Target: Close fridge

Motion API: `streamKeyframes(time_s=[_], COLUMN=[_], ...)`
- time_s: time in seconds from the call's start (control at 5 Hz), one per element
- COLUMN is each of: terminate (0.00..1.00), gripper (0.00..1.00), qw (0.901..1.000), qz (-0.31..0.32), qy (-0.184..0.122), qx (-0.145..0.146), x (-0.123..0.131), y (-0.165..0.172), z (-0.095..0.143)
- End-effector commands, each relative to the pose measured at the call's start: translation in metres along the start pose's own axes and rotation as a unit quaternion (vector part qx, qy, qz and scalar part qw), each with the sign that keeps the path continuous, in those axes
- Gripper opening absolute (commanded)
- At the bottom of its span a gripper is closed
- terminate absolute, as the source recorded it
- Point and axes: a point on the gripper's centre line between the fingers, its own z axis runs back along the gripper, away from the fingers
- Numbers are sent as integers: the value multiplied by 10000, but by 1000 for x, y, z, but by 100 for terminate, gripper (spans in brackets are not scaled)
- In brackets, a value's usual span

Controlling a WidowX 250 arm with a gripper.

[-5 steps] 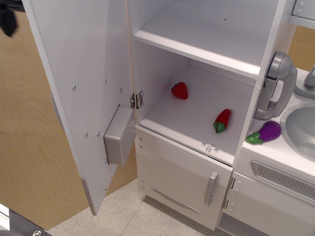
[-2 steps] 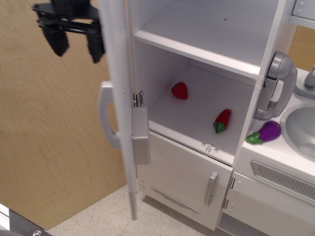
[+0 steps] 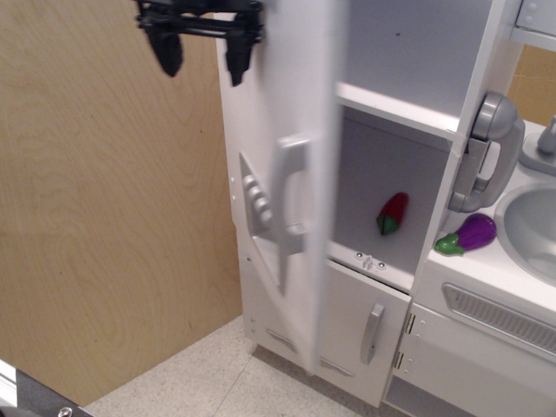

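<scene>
Change: since the last view the fridge (image 3: 287,130) door has swung from edge-on to more than halfway shut, its front now faces the camera, and the strawberry on the lower shelf has passed out of sight behind it; my pincer (image 3: 203,54) has shifted right along with the door.
Fridge: tall and white, it fills the middle of the view, standing against the wooden wall (image 3: 104,226) on its left and the sink cabinet (image 3: 486,339) on its right.
Door: blurred, standing ajar with a gap on its right side through which the white shelves (image 3: 395,109) show.
Lower door: small, white and shut beneath the open compartment, with a short grey handle (image 3: 372,333).
Dispenser panel: grey, with raised buttons (image 3: 254,201), on the door front just left of the handle.
Door handle: vertical, pale grey (image 3: 291,195), at mid-height on the door.
My pincer: black, at the top of the view, by the upper left edge of the door; my two fingers (image 3: 236,56) point down, spread apart, with nothing between them. Whether they touch the door I cannot tell.
Toy phone: grey (image 3: 486,152), hung on the fridge's right post.
Aubergine: purple with a green stalk (image 3: 469,234), lying on the counter beside the sink basin (image 3: 530,226).
Pepper: red with a green end (image 3: 392,214), on the lower shelf, seen through the gap.
</scene>
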Motion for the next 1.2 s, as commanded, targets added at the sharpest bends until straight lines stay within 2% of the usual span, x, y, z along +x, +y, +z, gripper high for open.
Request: streamKeyframes(time_s=[0.0,1.0], terminate=[0,0], gripper=[100,100], qw=[9992,9976], qz=[155,438], qy=[-378,-541], qx=[47,65], x=[37,68], y=[-10,-11], z=[9,3])
